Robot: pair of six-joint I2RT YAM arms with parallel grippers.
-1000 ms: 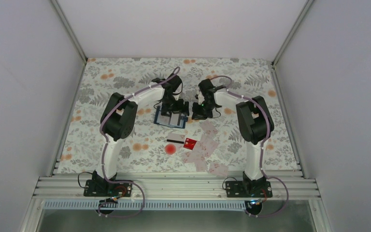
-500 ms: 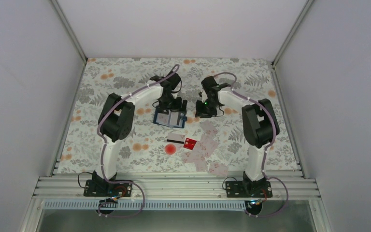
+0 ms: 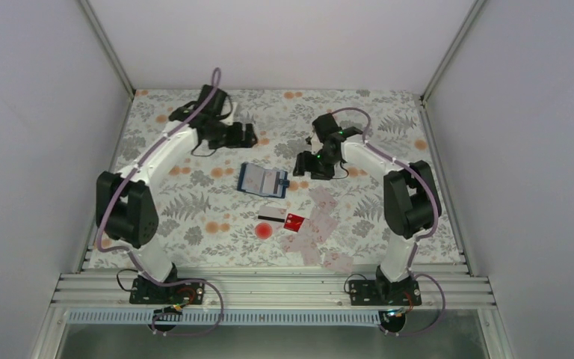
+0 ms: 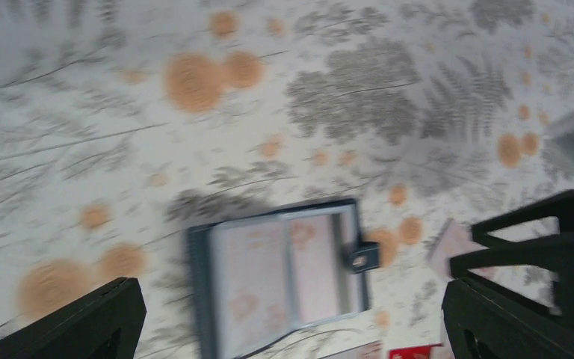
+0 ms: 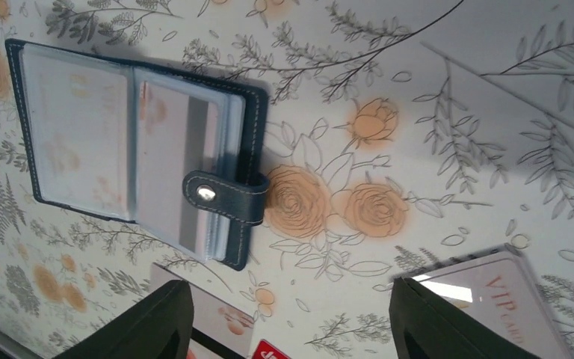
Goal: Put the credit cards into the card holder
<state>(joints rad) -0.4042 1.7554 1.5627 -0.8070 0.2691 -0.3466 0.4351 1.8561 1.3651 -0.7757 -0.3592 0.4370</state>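
The dark blue card holder (image 3: pixel 264 180) lies open on the flowered cloth, its snap tab (image 5: pixel 224 198) pointing right. A card with a grey stripe (image 5: pixel 194 172) sits in its right pocket. Loose credit cards lie nearer the arms: a red one (image 3: pixel 294 221), one with a black stripe (image 3: pixel 270 218) and pale ones (image 3: pixel 321 224). My right gripper (image 3: pixel 299 166) hovers just right of the holder, open and holding nothing; in its wrist view (image 5: pixel 291 314) it has a pale VIP card (image 5: pixel 493 299) by the right finger. My left gripper (image 3: pixel 250 136) is open, up and back-left of the holder (image 4: pixel 284 277).
More pale cards lie toward the front right (image 3: pixel 338 262). White walls with metal posts close in the table on three sides. The aluminium rail (image 3: pixel 269 288) with both arm bases runs along the near edge.
The left arm lifted off the card holder and swung a little back and to the left. The right gripper opened and drew slightly away from the holder, leaving a card in its pocket.
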